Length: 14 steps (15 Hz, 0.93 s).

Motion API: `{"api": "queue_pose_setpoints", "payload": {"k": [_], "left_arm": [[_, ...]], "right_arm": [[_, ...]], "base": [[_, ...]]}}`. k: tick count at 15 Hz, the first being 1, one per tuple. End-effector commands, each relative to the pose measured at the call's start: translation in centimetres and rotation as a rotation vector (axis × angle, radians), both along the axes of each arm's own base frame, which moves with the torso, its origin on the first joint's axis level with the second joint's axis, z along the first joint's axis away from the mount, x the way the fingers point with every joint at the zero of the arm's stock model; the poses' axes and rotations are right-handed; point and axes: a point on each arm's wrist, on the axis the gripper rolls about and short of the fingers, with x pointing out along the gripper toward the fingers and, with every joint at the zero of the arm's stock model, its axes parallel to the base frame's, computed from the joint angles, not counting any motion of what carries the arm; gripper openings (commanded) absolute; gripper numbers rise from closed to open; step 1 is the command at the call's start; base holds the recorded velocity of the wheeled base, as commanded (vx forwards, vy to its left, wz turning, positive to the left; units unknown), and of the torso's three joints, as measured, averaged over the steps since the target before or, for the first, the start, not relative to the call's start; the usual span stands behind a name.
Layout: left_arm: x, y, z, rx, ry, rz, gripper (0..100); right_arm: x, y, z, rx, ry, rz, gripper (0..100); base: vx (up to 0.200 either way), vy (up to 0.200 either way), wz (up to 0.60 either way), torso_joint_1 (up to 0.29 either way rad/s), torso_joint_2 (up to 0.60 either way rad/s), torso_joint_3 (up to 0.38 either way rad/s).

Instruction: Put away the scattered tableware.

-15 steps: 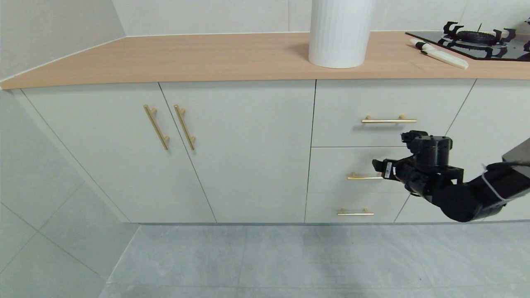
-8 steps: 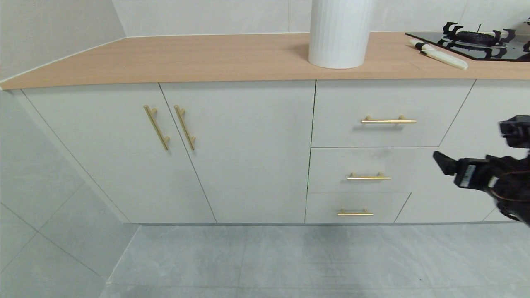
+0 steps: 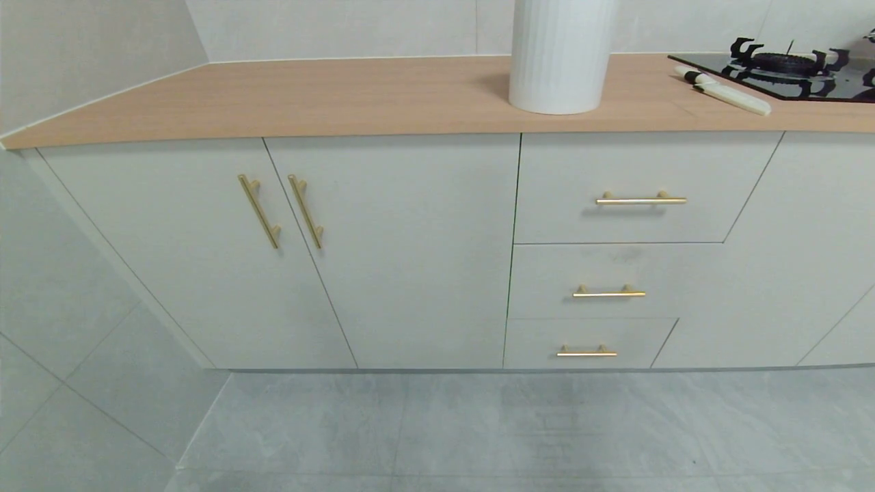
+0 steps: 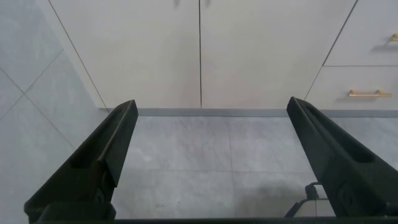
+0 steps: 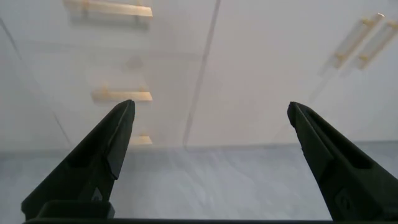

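Head view: a wooden surface [image 3: 307, 96] runs from 10 to 2 o'clock, and its straight front edge overhangs the cabinets. At 2 o'clock the knife [image 3: 724, 89] lies flat on it, just beside the black hob [image 3: 786, 75]. Its pale end points towards the front edge and stops short of it. At 12 o'clock a white ribbed vase [image 3: 560, 55] stands upright close to that same edge, apart from the knife.

Below the edge, two doors [image 3: 273, 273] sit shut from 9 o'clock to the centre, with their gold handles [image 3: 260, 210] side by side at the seam. Three drawers [image 3: 547, 273] are stacked between 3 and 5 o'clock, all shut and flush with the doors. Grey tiled floor [image 3: 478, 430] spreads wide from the plinth across 6 o'clock, and a wall [image 3: 61, 273] closes it off at 8 o'clock.

Low over the floor, the left end effector [image 4: 211, 106] faces the door seam and plinth. Its fingers are spread wide with nothing between them. The right end effector [image 5: 211, 107] is raised and clear of the drawer fronts, out of the head view. It is also spread wide and carries nothing.
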Motion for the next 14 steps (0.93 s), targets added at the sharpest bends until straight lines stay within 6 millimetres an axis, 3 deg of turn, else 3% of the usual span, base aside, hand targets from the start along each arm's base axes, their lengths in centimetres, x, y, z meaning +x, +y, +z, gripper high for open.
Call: {"api": "queue_pose_setpoints", "payload": {"k": [1, 4, 7, 8, 12, 14], "left_arm": [[0.0, 0.0, 0.0, 0.000, 0.000, 0.001, 100], [0.0, 0.0, 0.0, 0.000, 0.000, 0.001, 100], [0.0, 0.0, 0.0, 0.000, 0.000, 0.001, 100], [0.0, 0.0, 0.0, 0.000, 0.000, 0.001, 100], [0.0, 0.0, 0.0, 0.000, 0.000, 0.001, 100], [0.0, 0.0, 0.0, 0.000, 0.000, 0.001, 100]], "right_arm": [[-6.7, -0.7, 0.0, -0.003, -0.193, -0.057, 100], [-9.5, -0.9, -2.5, -0.002, -0.204, -0.065, 100], [-9.8, -0.7, -3.9, 0.063, -0.204, -0.104, 100], [-10.1, -0.5, -5.2, 0.065, -0.216, -0.108, 100], [-8.7, -0.5, -7.9, 0.126, -0.151, -0.080, 100], [-7.3, -0.2, -10.6, 0.130, -0.076, 0.028, 100]], "base": [[0.000, 0.000, 0.00, 0.000, 0.00, 0.000], [0.000, 0.000, 0.00, 0.000, 0.00, 0.000], [0.000, 0.000, 0.00, 0.000, 0.00, 0.000], [0.000, 0.000, 0.00, 0.000, 0.00, 0.000], [0.000, 0.000, 0.00, 0.000, 0.00, 0.000], [0.000, 0.000, 0.00, 0.000, 0.00, 0.000]]}}
